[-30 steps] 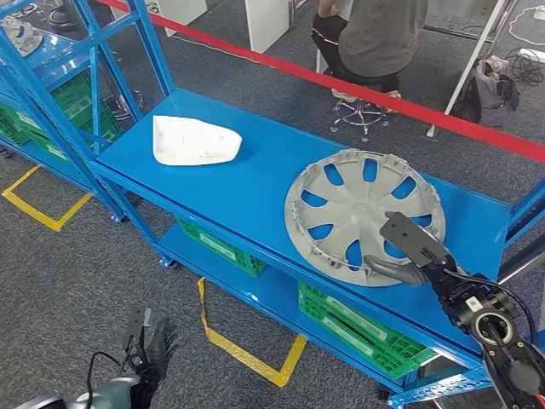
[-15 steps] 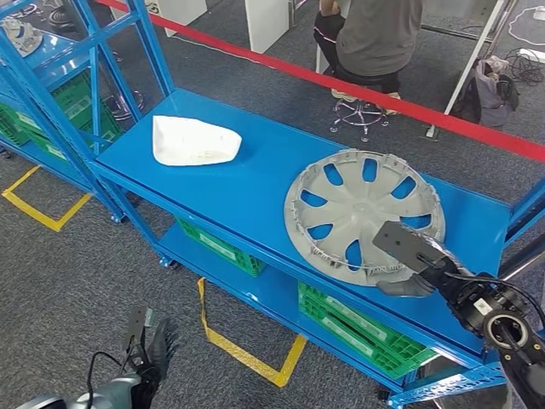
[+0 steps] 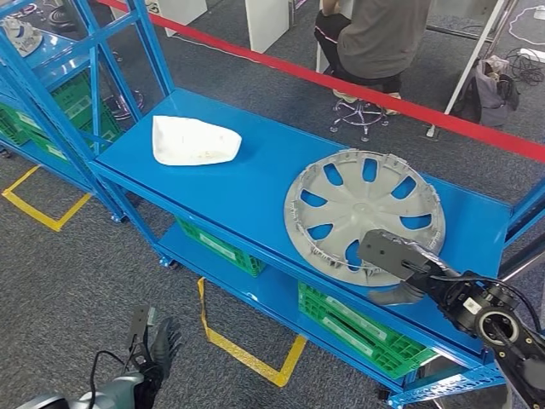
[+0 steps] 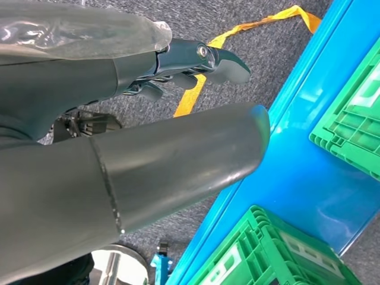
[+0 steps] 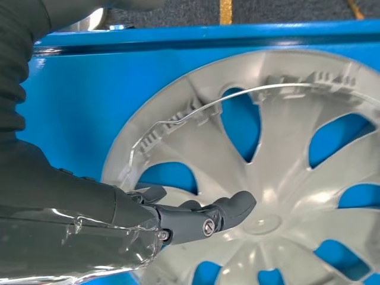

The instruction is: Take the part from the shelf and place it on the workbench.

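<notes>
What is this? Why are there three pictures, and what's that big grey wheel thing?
These are a robot's own eyes. One camera sits high on its body, looking down at a blue shelf. The other two sit at its wrists, so each shows a robot hand up close. On the shelf lie a grey wheel cover and a white part. The right robot hand reaches over the wheel cover's near edge, thumb low by the rim, but I cannot tell if it grips yet. The left robot hand hangs low over the carpet, holding nothing. Green crates sit underneath.
</notes>
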